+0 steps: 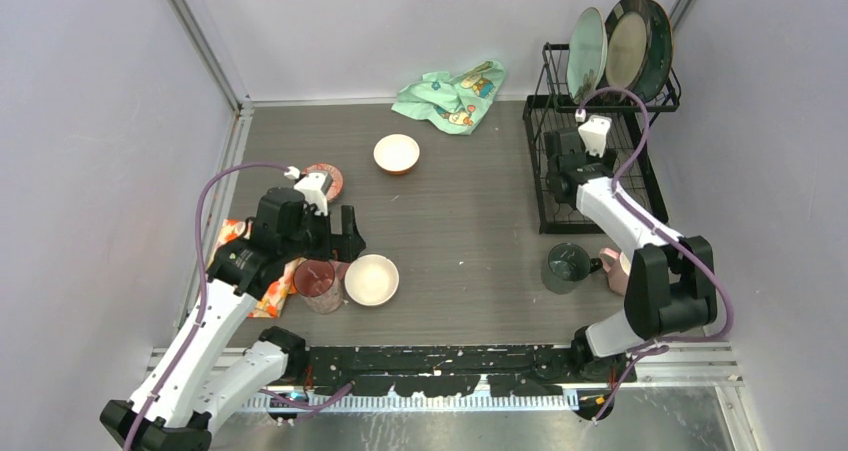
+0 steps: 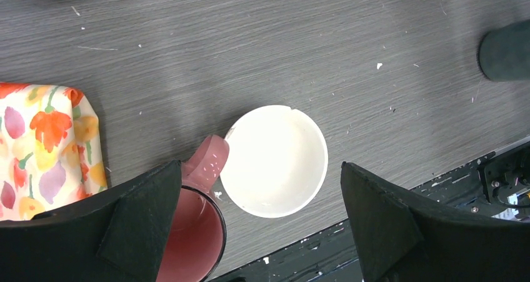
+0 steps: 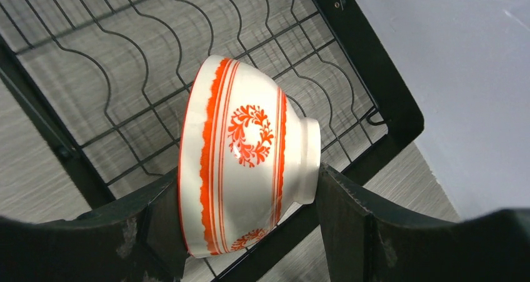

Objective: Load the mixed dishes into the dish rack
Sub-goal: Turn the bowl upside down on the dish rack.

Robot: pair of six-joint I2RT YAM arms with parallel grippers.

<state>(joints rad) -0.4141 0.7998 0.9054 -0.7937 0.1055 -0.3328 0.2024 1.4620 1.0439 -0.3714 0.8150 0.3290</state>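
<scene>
My right gripper (image 3: 244, 222) is shut on a white bowl with red patterns (image 3: 244, 147), held on its side over the wire floor of the black dish rack (image 3: 125, 63). Three plates (image 1: 627, 43) stand in the upper shelf of the dish rack (image 1: 640, 161). My left gripper (image 2: 259, 176) hangs open above a plain white bowl (image 2: 275, 160), with a pink cup (image 2: 187, 235) by its left finger. In the top view that left gripper (image 1: 337, 243) is over the white bowl (image 1: 371, 279) and pink cup (image 1: 315, 279).
A second white bowl (image 1: 397, 154) sits mid-table, and a patterned bowl (image 1: 328, 176) lies behind my left wrist. A dark green cup (image 1: 568, 267) and another pink cup (image 1: 613, 268) stand by my right arm. Orange floral cloth (image 1: 240, 261) lies left, mint cloth (image 1: 450, 93) at the back.
</scene>
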